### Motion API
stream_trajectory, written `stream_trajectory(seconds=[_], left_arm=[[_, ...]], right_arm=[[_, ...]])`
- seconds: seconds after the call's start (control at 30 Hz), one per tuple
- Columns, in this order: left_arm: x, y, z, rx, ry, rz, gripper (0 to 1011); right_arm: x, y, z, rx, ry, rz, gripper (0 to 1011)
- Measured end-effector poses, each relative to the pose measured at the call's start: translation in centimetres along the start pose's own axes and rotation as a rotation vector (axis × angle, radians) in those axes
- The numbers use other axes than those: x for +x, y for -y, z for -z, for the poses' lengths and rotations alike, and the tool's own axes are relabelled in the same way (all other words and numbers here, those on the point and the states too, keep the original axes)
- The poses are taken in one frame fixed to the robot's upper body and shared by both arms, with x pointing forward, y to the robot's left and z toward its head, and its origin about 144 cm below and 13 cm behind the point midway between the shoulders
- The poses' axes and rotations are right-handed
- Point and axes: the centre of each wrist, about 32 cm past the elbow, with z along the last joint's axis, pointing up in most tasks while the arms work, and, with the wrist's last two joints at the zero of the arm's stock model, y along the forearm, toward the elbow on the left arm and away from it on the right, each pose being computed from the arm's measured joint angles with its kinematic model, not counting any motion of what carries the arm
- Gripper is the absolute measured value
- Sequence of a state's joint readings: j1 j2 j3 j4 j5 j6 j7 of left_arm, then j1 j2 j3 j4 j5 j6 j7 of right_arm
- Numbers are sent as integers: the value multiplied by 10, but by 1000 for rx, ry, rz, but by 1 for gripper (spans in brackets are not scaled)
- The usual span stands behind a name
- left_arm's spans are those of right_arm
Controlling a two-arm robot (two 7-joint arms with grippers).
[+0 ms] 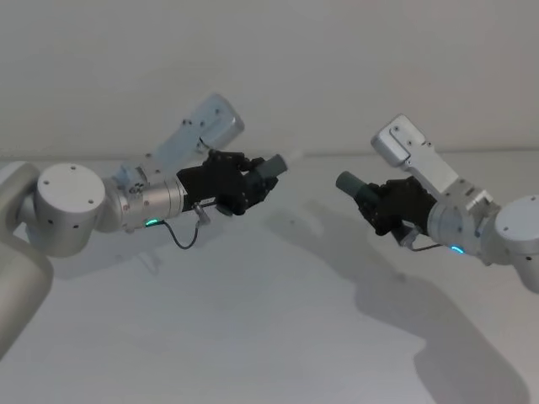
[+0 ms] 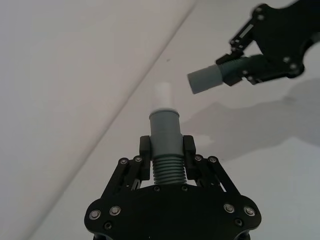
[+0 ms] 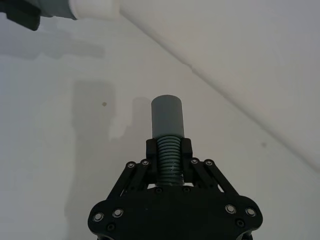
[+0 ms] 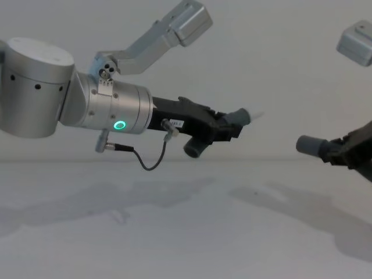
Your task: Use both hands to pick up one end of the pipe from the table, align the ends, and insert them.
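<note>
Both pipe pieces are held in the air above the white table (image 1: 253, 328). My left gripper (image 1: 255, 178) is shut on the ribbed part of one dark grey pipe piece (image 2: 165, 131), whose narrower whitish tip (image 2: 161, 94) points toward the right arm. My right gripper (image 1: 376, 199) is shut on the other grey pipe piece (image 3: 167, 117), its round open end (image 1: 344, 181) facing left. A gap separates the two ends, and the right piece (image 4: 310, 145) sits slightly lower than the left one (image 4: 237, 117). They are not in line with each other.
A pale wall (image 1: 269, 67) rises just behind the table's back edge. Both arms cast shadows on the table below. A thin cable (image 4: 148, 160) loops under the left wrist.
</note>
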State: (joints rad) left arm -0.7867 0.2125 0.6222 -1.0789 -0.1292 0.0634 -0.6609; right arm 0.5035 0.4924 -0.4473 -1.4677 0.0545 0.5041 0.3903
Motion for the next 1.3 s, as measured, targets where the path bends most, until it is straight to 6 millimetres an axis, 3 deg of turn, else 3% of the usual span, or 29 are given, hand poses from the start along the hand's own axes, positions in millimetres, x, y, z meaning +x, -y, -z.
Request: stream_trajectory(seconds=[0.63, 1.3], left_arm=[[2, -8, 6, -115, 349, 119, 345], [3, -17, 19, -153, 481, 143, 345]], right_arm=[[20, 35, -13, 31, 378, 1, 244], [36, 61, -6, 95, 706, -3, 244]])
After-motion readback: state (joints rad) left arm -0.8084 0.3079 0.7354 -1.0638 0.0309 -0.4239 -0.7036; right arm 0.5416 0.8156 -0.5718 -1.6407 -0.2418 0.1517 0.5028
